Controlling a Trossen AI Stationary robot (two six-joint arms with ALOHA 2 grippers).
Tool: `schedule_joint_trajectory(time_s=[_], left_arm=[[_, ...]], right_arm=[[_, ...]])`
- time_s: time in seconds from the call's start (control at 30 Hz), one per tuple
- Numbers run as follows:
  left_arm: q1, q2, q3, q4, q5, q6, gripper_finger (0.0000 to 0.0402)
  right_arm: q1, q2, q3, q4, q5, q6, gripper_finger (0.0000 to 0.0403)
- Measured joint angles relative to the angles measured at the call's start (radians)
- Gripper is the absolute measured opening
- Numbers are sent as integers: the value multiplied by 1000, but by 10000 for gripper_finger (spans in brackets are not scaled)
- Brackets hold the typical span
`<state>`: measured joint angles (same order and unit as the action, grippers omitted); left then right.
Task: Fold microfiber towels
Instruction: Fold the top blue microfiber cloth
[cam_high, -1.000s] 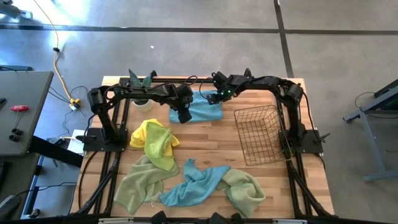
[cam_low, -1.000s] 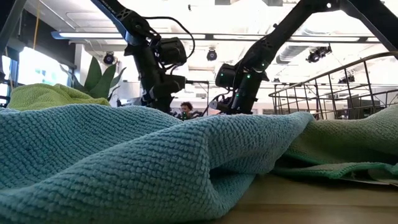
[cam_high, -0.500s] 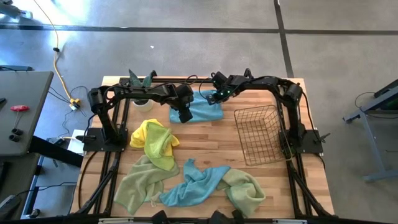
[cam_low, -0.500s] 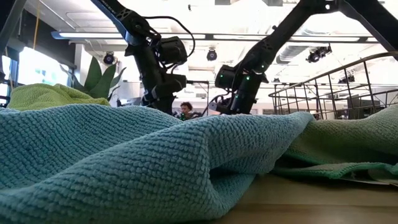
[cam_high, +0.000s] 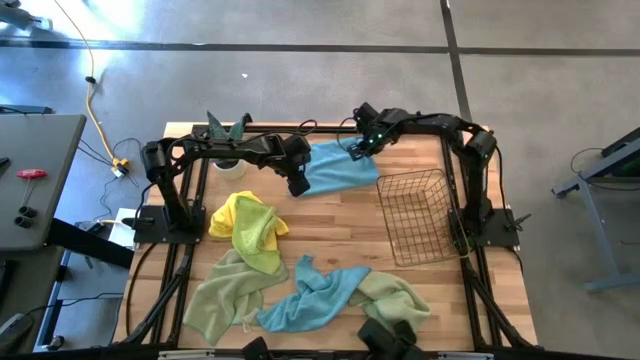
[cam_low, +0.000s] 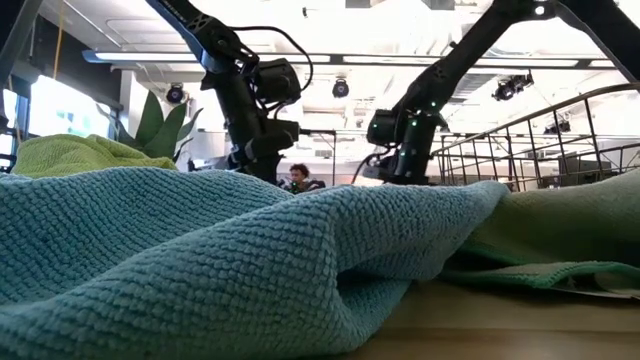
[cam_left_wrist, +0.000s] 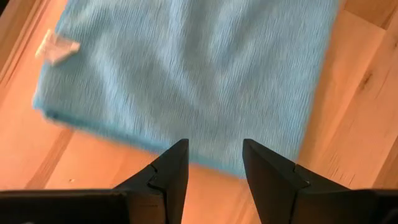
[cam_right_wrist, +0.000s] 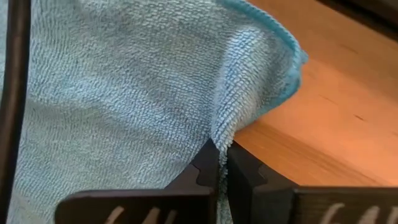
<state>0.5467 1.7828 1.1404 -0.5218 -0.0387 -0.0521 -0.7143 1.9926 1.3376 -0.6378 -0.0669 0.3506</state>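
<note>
A light blue microfiber towel (cam_high: 340, 168) lies spread on the wood table's far middle. My right gripper (cam_high: 357, 150) is shut on it near its far right corner. My left gripper (cam_high: 298, 186) stands open, pointing steeply down at the towel's near left edge (cam_left_wrist: 214, 158), one finger on either side of that spot; I cannot tell whether it touches. A yellow towel (cam_high: 245, 220), a lime green one (cam_high: 225, 295), another blue one (cam_high: 315, 298) and a pale green one (cam_high: 395, 300) lie crumpled on the near half of the table. My right gripper pinches a raised ridge of the blue towel (cam_right_wrist: 225, 134) between its two fingertips, a short way in from the hemmed corner (cam_right_wrist: 291, 59). The fingers come from above, pointing steeply down. The pinched cloth stands up in a fold; the rest lies on the table.
A copper wire basket (cam_high: 420, 215) lies on the table's right side, just near of the blue towel. A green potted plant (cam_high: 225, 132) stands at the far left. In the low view the near blue towel (cam_low: 250, 260) hides both grippers' fingertips.
My right gripper has shut on the blue towel and gone toward the table's right edge, rising a little. The towel's far right part has been drawn along with it, so the cloth now lies spread farther right, while its near left edge stays by my left gripper.
</note>
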Motion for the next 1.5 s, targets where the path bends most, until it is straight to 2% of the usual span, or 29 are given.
schedule_joint_trajectory(time_s=[0.2,0.4,0.67,0.83,1.0,1.17,1.5], left_arm=[[7,0,0,6,-7,0,140],[17,0,0,8,-7,-1,140],[26,0,0,10,-2,-8,140],[26,0,0,8,1,-6,140],[26,0,0,0,2,-12,140],[26,-3,0,-10,71,-33,140],[22,-129,-1,-64,116,-31,140]], right_arm=[[-18,-53,0,-98,76,-63,1],[-11,-123,1,-160,137,-60,0],[77,-157,16,-155,85,35,0],[148,-155,51,-46,71,80,0],[169,-152,58,87,72,167,0],[194,-107,58,149,73,224,0],[252,16,58,327,-1,332,0]])
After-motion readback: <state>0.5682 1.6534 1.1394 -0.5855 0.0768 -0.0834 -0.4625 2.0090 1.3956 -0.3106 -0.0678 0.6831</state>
